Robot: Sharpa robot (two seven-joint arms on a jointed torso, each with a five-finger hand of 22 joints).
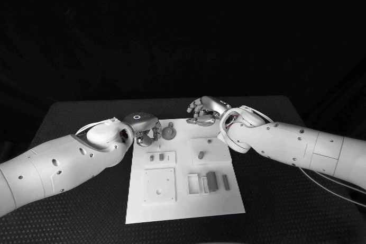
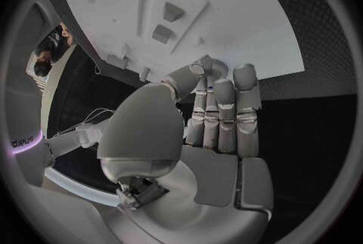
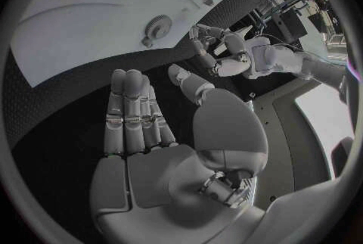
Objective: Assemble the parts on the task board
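The white task board (image 1: pixel 183 207) lies in the middle of the black table. A round gear-like part (image 1: pixel 169 132) lies near its far edge, also seen in the right wrist view (image 3: pixel 157 27). Two small grey parts (image 1: pixel 155 157) sit on a raised square, and a short peg (image 1: pixel 200 155) stands to their right. Darker blocks (image 1: pixel 212 180) lie lower right. My left hand (image 1: pixel 145 133) hovers at the board's far left corner, beside the gear, fingers curled. My right hand (image 1: pixel 204 113) hangs over the board's far edge, fingers extended and holding nothing (image 3: pixel 136 117).
A raised square plate with a hole (image 1: pixel 159 184) and a white frame piece (image 1: pixel 193 183) lie on the near half of the board. Black table (image 1: pixel 290 201) surrounds the board on all sides. Both forearms reach in over the board's far corners.
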